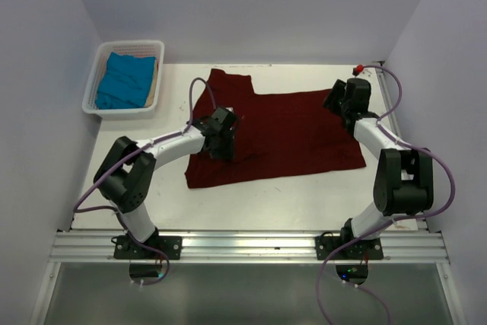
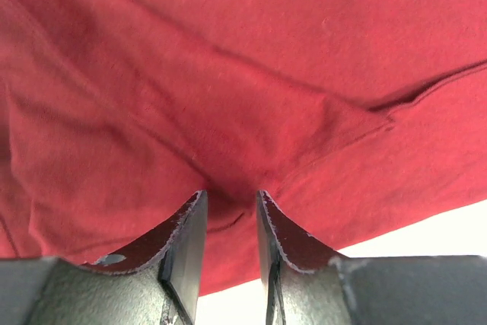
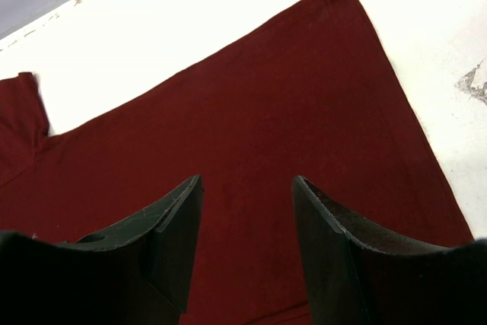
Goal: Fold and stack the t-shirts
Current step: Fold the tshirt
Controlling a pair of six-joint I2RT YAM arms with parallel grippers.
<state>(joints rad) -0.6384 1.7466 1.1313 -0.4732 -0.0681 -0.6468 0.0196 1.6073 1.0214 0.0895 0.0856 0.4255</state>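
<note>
The maroon t-shirt (image 1: 297,131) lies spread on the desk (image 1: 251,203). The teal t-shirt (image 1: 125,81) sits in the basket (image 1: 125,113).

Left hand (image 2: 228,197): narrowly parted over a cloth pucker.

Right hand (image 3: 247,182): spread, empty, above the cloth.

The cloth is probably light and limp (it will sag). Pinch at hems or corners.

The big t-shirt (image 1: 289,131) is plain dark maroon against the white counter (image 1: 304,203). The smaller t-shirt (image 1: 125,81) is bright teal, in a white slatted basket (image 1: 131,43). The left hand (image 2: 228,203) and right hand (image 3: 247,188) are black.
</note>
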